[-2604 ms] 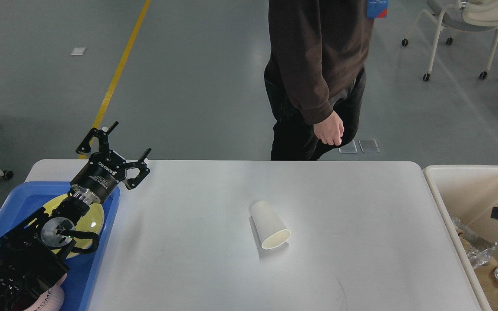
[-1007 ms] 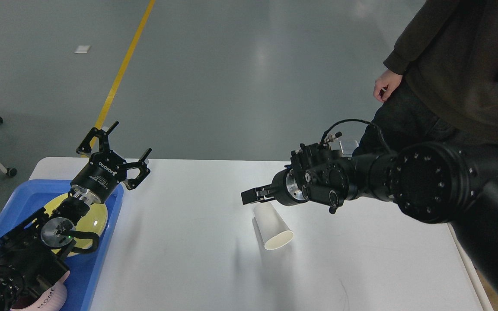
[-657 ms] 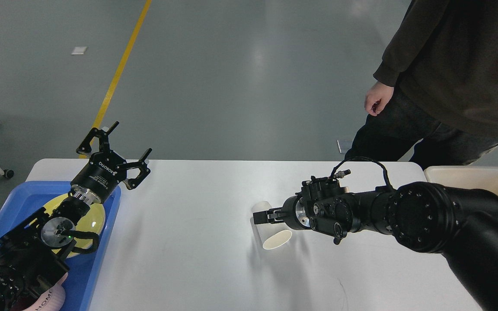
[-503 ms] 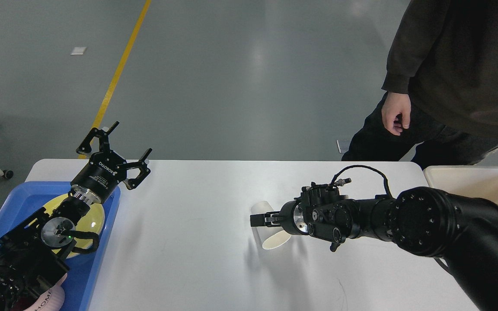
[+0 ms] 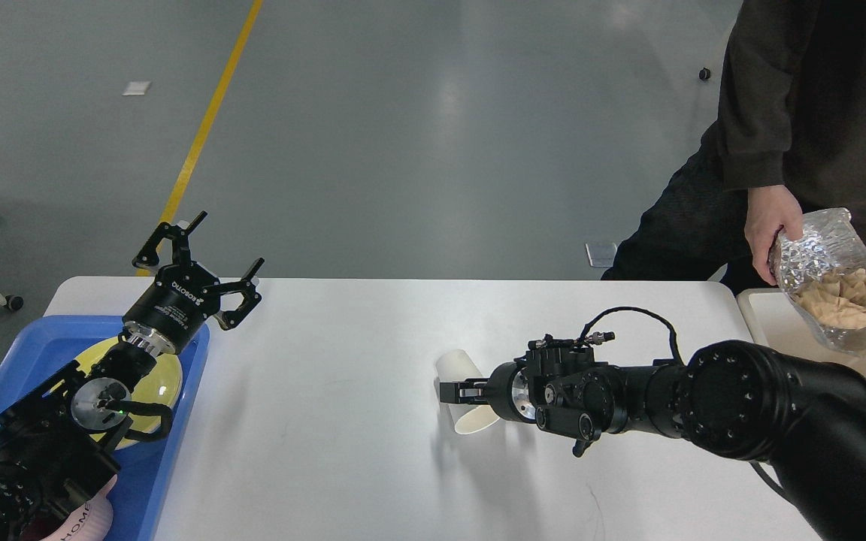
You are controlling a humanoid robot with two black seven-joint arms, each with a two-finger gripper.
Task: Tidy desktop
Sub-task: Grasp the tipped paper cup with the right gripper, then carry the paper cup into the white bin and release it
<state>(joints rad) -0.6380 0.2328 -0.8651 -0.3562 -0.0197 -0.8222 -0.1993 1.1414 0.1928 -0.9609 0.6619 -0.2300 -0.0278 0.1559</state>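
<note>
Lying on its side mid-way across the large white matte desktop, white paper cup, long axis running far-to-near, mouth nearer. Right gripper over cup from right, closure impossible to tell; left gripper spread, empty, well apart. Blue plastic tray holding round yellow plate. Beige plastic bin at right, contents hidden.

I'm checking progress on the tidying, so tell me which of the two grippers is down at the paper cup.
The right gripper. It reaches in from the right onto the white paper cup lying on the desktop, while the left gripper hangs open over the desktop's far left corner.
</note>
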